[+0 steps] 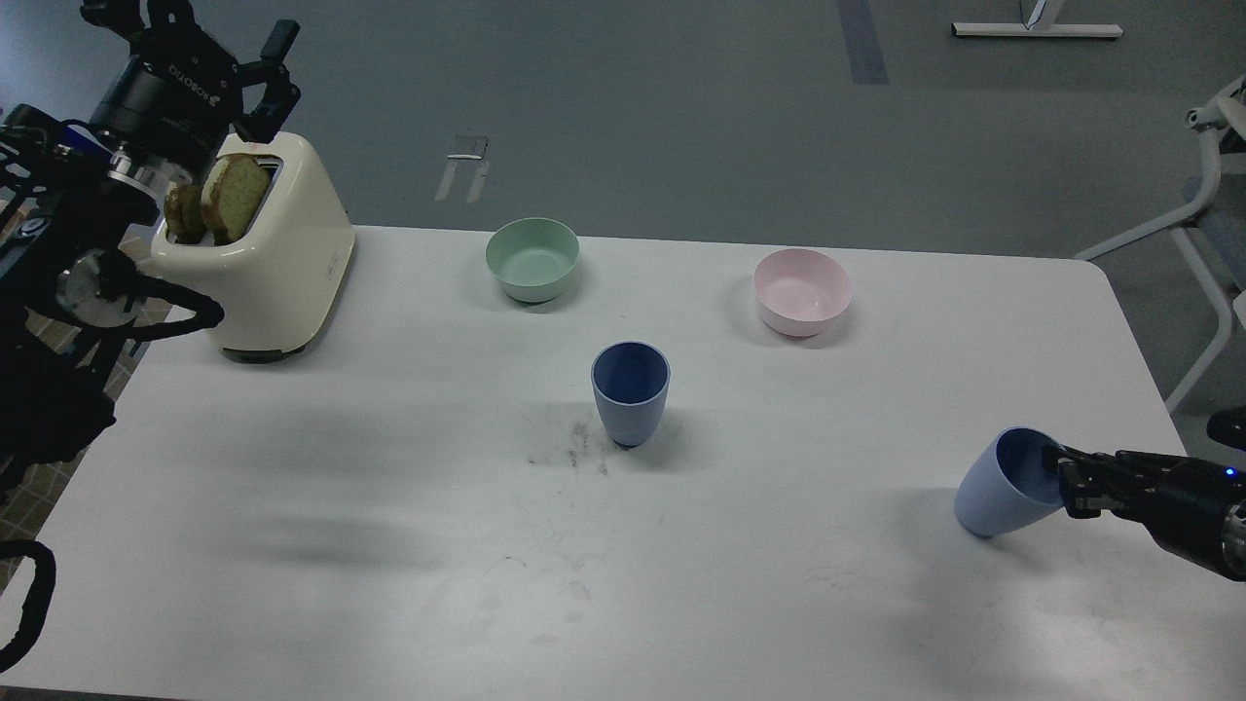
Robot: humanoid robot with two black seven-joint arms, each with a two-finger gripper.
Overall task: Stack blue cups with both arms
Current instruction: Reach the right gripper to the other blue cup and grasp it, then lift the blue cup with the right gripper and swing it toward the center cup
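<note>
One blue cup was gripped by its rim, tilted for carrying, in the right fingers, the other cup was left upright mid-counter as receiver, and the raised left fingers were seen apart, empty

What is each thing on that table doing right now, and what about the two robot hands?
Center blue cup: upright, empty, untouched.
Right blue cup: tilted, gripped at its rim.
Right gripper: shut on that cup's rim.
Left gripper: raised above the toaster, fingers apart, holding nothing.
Toaster: two bread slices sticking out of its slots.
Green bowl: upright, empty.
Pink bowl: upright, empty.
</note>
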